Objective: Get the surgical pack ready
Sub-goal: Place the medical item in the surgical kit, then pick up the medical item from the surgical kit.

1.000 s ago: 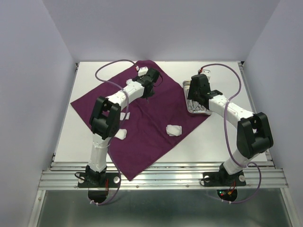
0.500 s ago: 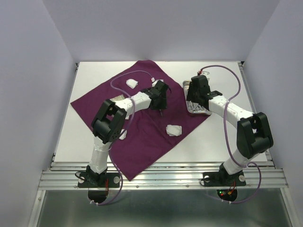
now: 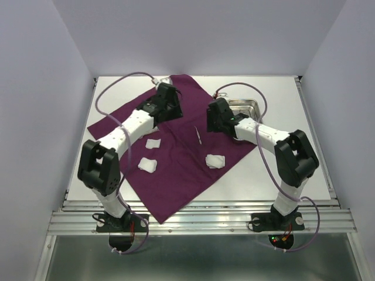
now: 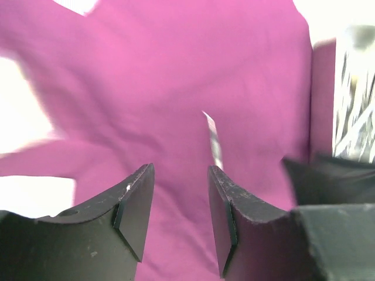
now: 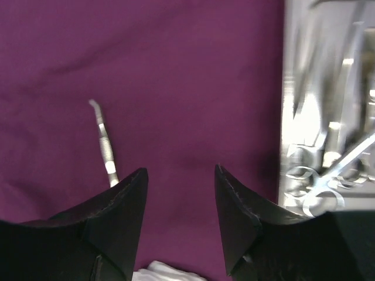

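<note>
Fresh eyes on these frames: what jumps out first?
A large deep-purple cloth wrap spread cornerwise on the white table dominates, with three white gauze wads scattered on it. A thin silver instrument lies alone mid-cloth, with the left arm's fingers and the right arm's fingers open and empty close by. A small rectangular steel tray of scissor-like instruments sits by the cloth's far right edge.

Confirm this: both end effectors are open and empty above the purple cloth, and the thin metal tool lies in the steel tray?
No. The thin metal tool lies on the purple cloth beside the steel tray, as the right wrist view shows. The rest holds.
</note>
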You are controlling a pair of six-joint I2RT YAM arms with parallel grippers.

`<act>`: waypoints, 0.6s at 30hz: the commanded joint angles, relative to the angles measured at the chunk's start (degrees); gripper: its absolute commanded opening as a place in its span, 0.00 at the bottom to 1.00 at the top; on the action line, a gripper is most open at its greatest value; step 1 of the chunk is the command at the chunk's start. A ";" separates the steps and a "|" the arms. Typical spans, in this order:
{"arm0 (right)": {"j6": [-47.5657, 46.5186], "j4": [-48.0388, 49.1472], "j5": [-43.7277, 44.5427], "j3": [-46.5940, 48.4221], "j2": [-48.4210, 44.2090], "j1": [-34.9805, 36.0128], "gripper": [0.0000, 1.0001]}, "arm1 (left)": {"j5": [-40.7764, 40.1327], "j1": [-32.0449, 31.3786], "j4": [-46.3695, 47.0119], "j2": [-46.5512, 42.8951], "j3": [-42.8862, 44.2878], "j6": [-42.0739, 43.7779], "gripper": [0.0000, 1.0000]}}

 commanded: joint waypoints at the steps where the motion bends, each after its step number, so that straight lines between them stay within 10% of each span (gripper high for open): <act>1: -0.73 -0.75 1.14 6.16 5.69 3.40 0.54 | -3.26 6.33 -1.91 -8.58 -4.36 -1.13 0.52; 18: -0.99 -3.48 -1.14 18.13 20.83 7.63 0.43 | -4.24 10.65 -0.68 -12.20 -10.44 -0.88 0.52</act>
